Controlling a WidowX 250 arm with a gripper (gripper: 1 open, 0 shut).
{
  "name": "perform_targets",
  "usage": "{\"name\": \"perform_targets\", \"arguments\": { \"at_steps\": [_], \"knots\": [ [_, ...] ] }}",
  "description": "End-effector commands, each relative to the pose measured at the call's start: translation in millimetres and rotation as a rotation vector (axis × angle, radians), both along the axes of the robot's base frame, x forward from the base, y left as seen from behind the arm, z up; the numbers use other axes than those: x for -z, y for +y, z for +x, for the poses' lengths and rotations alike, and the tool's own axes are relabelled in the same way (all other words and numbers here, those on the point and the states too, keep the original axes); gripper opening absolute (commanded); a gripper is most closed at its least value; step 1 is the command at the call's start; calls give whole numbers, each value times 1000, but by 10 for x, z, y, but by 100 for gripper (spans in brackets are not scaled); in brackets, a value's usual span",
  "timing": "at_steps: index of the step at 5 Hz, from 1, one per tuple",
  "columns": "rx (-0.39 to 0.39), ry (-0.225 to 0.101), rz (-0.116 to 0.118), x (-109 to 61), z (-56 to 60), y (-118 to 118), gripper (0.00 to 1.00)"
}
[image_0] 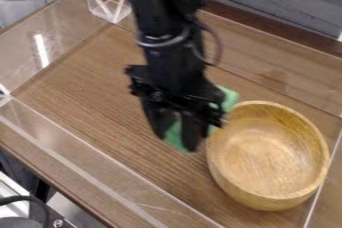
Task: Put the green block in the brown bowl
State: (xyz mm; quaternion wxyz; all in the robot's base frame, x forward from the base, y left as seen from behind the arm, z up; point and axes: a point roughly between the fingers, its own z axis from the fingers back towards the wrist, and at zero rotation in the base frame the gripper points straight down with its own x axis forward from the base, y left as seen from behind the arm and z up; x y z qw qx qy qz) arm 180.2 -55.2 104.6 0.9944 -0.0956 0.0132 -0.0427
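1. The black robot arm (167, 22) comes down from the top of the view and stands near the middle of the wooden table (94, 102)
2. Its gripper (187, 137) points almost straight down, fingers aimed at the table surface
3. The gripper is clenched on the green block (225, 104), which sits pinched between the dark fingers (173, 132)
4. Only parts of the green block show: a patch at the right of the gripper near its upper part, and a sliver lower down between the fingers; the rest is hidden behind the gripper
5. The block is tilted steeply, running up and to the right from the fingertips
6. It looks lifted off the table, though the gripper hides its lower end, so I cannot tell for sure
7. The brown bowl (267, 157) sits on the table at the near right, upright, its inside bare with the wood grain showing
8. The gripper and block are just beside the bowl's left rim; the upper green patch lies close to the far-left part of the rim
9. Whether the block touches the rim I cannot tell, as that spot is blurred
10. The block is not inside the bowl
11. A clear plastic wall (54, 42) runs round the table, with reflections on its left and far panels
12. The whole arm is slightly blurred in the view
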Motion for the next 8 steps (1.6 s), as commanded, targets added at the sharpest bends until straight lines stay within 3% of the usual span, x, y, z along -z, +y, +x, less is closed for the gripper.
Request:
{"name": "perform_targets", "arguments": {
  "at_steps": [1,2,3,8],
  "knots": [
    [22,-51,-8,-62,112,-406,0],
    [38,-58,-11,-17,142,-782,0],
    [42,-65,-16,7,122,-1003,0],
    [-39,-88,-26,-170,139,-695,0]
  ]
}}
